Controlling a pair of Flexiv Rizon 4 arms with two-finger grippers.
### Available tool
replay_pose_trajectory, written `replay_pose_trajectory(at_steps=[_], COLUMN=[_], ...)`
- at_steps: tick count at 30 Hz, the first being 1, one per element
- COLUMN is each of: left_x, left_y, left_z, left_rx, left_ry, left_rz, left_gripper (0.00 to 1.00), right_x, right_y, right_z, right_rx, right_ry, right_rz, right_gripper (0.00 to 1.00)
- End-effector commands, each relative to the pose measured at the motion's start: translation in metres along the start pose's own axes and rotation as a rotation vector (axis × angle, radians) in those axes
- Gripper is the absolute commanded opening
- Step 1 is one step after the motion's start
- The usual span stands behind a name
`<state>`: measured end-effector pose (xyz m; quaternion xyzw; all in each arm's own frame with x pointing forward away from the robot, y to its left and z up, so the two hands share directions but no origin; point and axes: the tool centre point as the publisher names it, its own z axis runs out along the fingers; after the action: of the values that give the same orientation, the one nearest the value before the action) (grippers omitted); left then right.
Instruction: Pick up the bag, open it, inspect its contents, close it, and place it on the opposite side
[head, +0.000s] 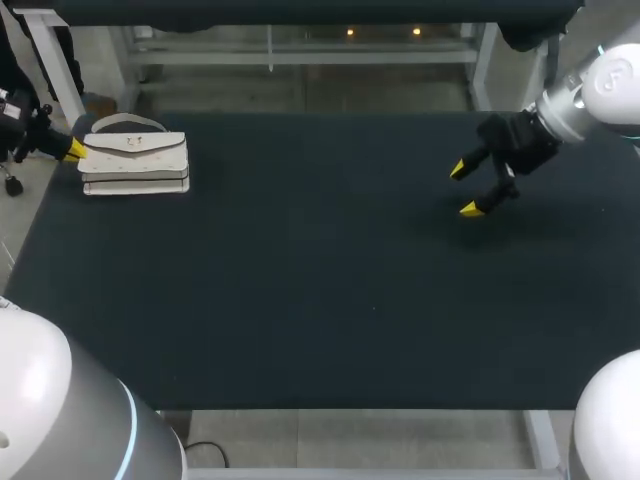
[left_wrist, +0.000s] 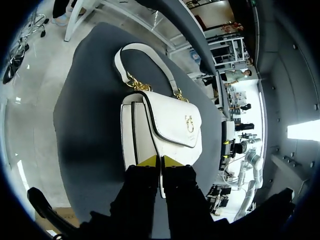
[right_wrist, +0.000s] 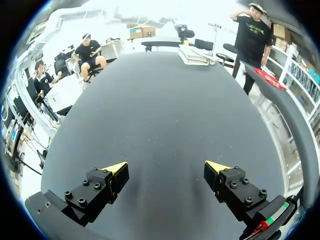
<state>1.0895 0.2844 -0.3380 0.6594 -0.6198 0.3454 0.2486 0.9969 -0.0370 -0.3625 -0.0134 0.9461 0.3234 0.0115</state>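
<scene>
White with gold fittings, the bag (head: 135, 160) lies flat at the far left end of the dark counter (head: 320, 300), its curved handle (left_wrist: 145, 55) pointing away from my left arm. My left claw (left_wrist: 158, 161) sits at the bag's near end, its yellow tips pressed almost together and pinching a thin edge of the bag between them. From above only one of its tips shows, touching the bag's left end. My right claw (head: 464, 190) hovers over bare counter at the right side, well apart from the bag, with its fingers (right_wrist: 117, 167) spread wide and holding nothing.
</scene>
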Motion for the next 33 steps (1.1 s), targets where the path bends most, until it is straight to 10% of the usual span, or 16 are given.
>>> replay_pose_trajectory(at_steps=[1, 23, 33], left_x=[0.007, 0.055, 0.059], left_y=[0.003, 0.072, 0.081], left_z=[0.009, 0.052, 0.058], left_rx=[-0.093, -0.094, -0.15], left_ry=[0.014, 0.061, 0.034], left_rz=[0.017, 0.041, 0.035], left_gripper=[0.0, 0.0, 0.42], right_x=[0.0, 0.0, 0.0], right_y=[-0.001, -0.001, -0.001], right_z=[0.001, 0.001, 0.001], right_rx=[-0.002, -0.002, -0.002], right_ry=[-0.002, -0.002, -0.002], right_rz=[-0.001, -0.001, -0.001], right_gripper=[1.0, 1.0, 1.0])
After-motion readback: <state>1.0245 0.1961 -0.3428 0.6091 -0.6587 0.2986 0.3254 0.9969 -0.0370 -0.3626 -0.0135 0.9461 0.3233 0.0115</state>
